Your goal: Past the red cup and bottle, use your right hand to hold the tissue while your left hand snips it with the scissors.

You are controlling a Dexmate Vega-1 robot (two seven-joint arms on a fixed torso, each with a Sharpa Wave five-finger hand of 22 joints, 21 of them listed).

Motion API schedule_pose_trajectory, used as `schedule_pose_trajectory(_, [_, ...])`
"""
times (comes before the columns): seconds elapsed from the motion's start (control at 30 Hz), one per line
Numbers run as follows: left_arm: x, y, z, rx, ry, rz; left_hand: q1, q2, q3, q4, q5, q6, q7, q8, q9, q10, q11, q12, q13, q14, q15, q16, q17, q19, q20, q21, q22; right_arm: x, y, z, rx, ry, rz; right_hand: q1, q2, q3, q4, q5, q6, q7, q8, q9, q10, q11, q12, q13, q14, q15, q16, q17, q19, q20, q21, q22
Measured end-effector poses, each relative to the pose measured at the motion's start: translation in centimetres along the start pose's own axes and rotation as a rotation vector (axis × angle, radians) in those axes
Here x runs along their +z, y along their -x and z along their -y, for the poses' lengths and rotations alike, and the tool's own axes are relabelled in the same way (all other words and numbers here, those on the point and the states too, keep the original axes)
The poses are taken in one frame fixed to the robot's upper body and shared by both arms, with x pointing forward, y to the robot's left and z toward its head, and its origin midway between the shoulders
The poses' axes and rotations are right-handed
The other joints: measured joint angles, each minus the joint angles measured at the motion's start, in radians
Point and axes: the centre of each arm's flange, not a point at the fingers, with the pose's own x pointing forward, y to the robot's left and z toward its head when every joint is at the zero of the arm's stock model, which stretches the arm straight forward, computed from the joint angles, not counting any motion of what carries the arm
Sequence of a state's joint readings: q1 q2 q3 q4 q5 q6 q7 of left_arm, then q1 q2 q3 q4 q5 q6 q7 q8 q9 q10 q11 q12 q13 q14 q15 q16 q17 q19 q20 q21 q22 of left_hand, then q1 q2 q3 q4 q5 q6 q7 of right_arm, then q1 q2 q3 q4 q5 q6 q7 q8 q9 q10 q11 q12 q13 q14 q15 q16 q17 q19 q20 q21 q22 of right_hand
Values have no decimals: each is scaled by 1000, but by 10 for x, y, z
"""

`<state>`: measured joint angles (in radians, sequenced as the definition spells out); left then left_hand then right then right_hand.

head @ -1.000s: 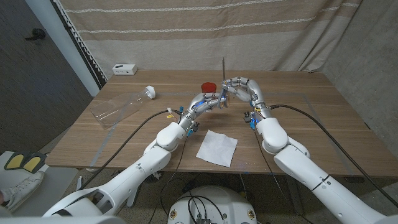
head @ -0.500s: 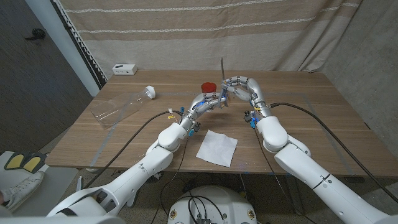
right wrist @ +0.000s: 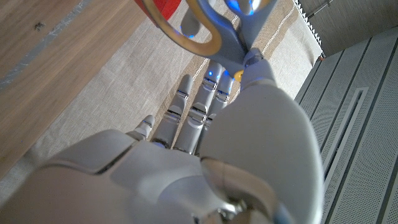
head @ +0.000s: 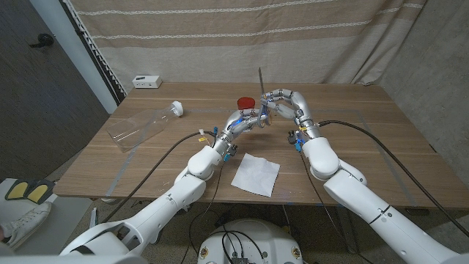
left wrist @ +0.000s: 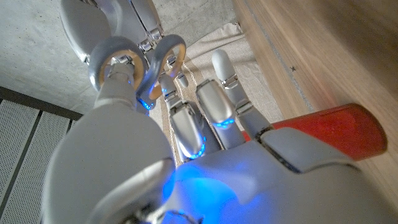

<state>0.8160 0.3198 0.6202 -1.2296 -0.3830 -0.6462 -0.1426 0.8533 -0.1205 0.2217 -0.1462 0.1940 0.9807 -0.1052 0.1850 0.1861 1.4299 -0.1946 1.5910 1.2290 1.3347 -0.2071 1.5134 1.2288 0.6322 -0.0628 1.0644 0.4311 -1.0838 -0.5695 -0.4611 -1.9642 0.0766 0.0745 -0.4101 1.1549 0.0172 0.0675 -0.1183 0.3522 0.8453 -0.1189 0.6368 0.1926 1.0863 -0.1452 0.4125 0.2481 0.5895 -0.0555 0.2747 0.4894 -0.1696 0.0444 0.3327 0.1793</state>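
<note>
**Both hands meeting at the scissors, tissue lying apart**

Your left hand (head: pixel 249 120) and right hand (head: pixel 277 101) are coming together above the far middle of the bench (head: pixel 352 139), just in front of the red cup (head: pixel 247 103). The scissors (head: pixel 261 94) are standing upright between them, blades pointing up. In the left wrist view the scissor handles (left wrist: pixel 140 59) are sitting among the fingers (left wrist: pixel 186 134) of both hands; which hand is actually gripping them you cannot tell. The white tissue (head: pixel 256 174) is lying flat on the near part of the bench, well apart from both hands. The clear plastic bottle (head: pixel 143 126) is lying on its side toward the bench's left. A small white box (head: pixel 147 81) is sitting at the far left corner.
</note>
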Motion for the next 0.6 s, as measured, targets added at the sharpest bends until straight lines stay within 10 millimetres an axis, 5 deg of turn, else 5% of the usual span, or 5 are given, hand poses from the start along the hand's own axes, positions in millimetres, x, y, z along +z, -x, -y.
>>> schedule_pose_trajectory(0.33, [-5,3,1,37,28,20,48,48,36,0,-6,54,3,7,-5,7,7,0,0,0,0,9,-2,0,0,16,0,5,1,-4,5,60,12,0,0,-8,8,8,-11,-11,-4,5,-5,-5,-4,0,9,2,7,4,5,-5,-4,0])
schedule_pose_trajectory(0.6, [-5,4,0,47,44,30,52,51,36,0,-10,64,3,7,-7,8,8,0,0,0,0,9,-2,-6,6,20,0,8,-1,-6,9,74,19,-6,6,-10,7,15,-8,-14,-11,6,-5,-5,-9,5,11,0,10,5,5,-5,-8,0])
